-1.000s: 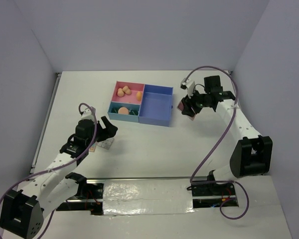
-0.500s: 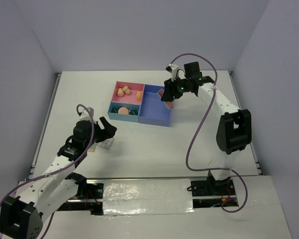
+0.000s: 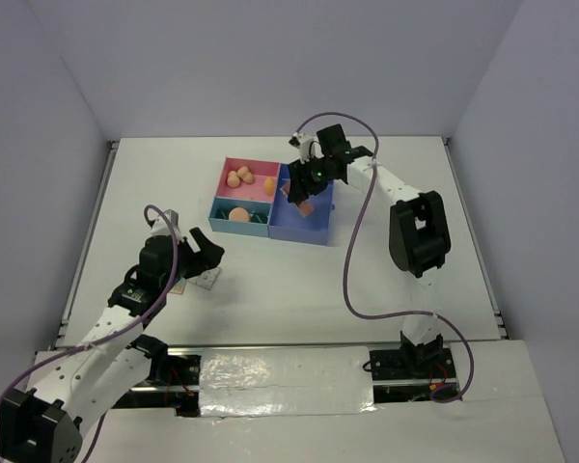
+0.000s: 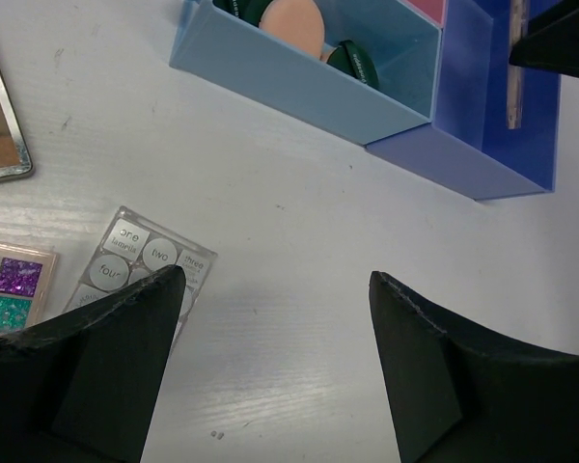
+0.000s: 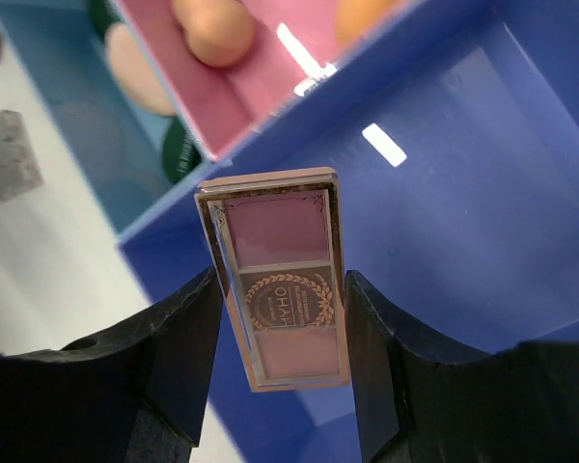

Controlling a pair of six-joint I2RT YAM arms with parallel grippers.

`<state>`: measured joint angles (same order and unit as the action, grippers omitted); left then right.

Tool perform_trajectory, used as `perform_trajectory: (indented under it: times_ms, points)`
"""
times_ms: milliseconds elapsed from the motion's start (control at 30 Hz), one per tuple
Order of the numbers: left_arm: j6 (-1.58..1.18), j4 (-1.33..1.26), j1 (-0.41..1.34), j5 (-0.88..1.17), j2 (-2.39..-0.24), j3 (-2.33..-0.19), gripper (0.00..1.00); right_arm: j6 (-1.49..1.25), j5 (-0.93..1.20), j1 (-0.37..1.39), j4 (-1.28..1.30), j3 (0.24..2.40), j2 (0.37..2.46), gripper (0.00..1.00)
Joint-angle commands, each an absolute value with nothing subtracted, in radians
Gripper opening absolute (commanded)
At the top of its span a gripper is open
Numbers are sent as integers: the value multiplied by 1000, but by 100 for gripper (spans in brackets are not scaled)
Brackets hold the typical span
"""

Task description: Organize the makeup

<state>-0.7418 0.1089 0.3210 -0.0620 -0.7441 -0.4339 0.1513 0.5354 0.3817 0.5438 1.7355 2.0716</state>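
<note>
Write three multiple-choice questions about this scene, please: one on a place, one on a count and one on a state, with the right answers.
1. Over which compartment of the tray is the pink palette held?
A) pink
B) light blue
C) dark blue

2. How many peach sponges lie in the pink compartment?
A) one
B) three
C) five

3. How are the left fingers?
A) open, holding nothing
B) shut on a compact
C) shut on a sponge

Answers:
1 C: the dark blue floor shows behind the palette.
2 B: the top view shows three.
3 A: only bare table shows between them.
</note>
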Motion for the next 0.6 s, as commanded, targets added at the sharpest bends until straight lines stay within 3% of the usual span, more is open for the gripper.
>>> perform_trajectory:
  times_ms: [0, 333, 567]
  points:
    - [-767, 123, 314, -90, -733, -431, 90, 167, 465, 376, 571, 1772, 2106, 44]
    - [-844, 211, 311, -135, -868, -468, 86, 201, 451, 374, 569, 1709, 2056, 74]
    - [-841, 287, 308, -153, -926, -525, 89, 257, 466, 368, 586, 1675, 1954, 88]
